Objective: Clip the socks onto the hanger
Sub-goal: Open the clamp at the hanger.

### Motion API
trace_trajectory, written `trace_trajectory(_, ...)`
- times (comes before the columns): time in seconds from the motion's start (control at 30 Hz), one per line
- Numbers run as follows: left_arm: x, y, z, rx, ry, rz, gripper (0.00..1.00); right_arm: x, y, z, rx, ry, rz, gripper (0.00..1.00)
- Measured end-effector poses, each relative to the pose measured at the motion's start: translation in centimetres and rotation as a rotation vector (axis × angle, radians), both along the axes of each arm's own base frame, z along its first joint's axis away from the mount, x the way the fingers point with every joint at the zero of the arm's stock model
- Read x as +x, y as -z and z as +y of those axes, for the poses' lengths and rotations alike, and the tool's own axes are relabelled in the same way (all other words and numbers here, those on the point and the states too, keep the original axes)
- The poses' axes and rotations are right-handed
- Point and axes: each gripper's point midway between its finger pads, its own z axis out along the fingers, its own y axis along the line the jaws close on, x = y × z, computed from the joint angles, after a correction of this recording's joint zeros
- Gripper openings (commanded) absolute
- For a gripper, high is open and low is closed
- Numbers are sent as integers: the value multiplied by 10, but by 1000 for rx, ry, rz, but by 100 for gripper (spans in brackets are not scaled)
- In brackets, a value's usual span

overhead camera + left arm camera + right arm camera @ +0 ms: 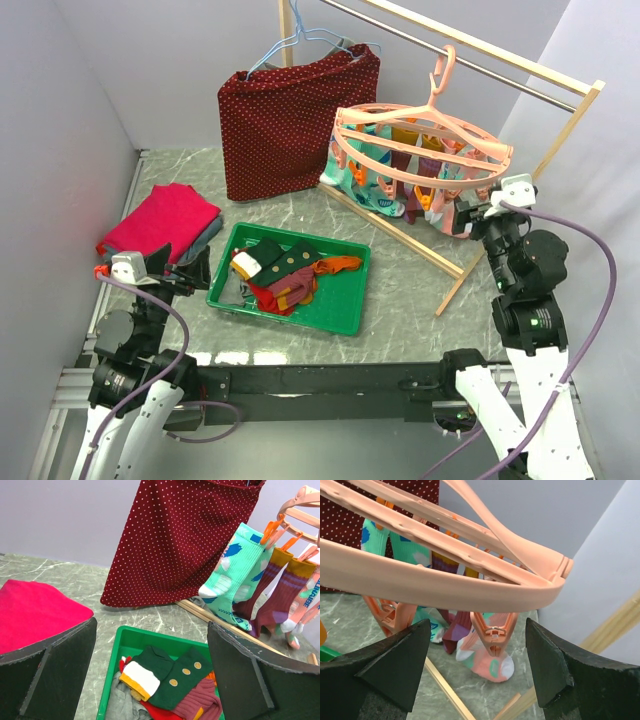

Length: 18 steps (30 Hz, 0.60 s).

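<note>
Loose socks (285, 272) lie piled in a green tray (340, 315): dark green with yellow dots (187, 677), grey (120, 705), red and purple ribbed ones. The salmon-pink hanger (425, 135) hangs by its hook from the rail, with several socks (235, 575) clipped to its pegs. My left gripper (152, 672) is open and empty, at the tray's left side. My right gripper (477, 655) is open and empty, just under the hanger's near rim (445, 587), with one empty clip peg (492, 632) between its fingers.
A large dark-red dotted cloth (295, 120) hangs on a light-blue wire hanger (300, 40) at the back. A pink-red folded cloth stack (160, 220) lies left of the tray. The wooden rack's floor bars (400, 235) run across the table under the hanger.
</note>
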Motion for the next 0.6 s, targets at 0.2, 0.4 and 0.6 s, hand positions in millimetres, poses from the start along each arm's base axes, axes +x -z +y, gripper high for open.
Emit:
trace_trajectory(0.2, 0, 0, 0, 0, 0, 0, 96, 6, 4, 5, -6, -26, 19, 78)
trace_trajectory(0.4, 0, 0, 0, 0, 0, 0, 97, 4, -1, 7, -6, -38, 9, 78)
trace_trajectory(0.6, 0, 0, 0, 1, 3, 0, 96, 4, -1, 5, -7, -36, 12, 80)
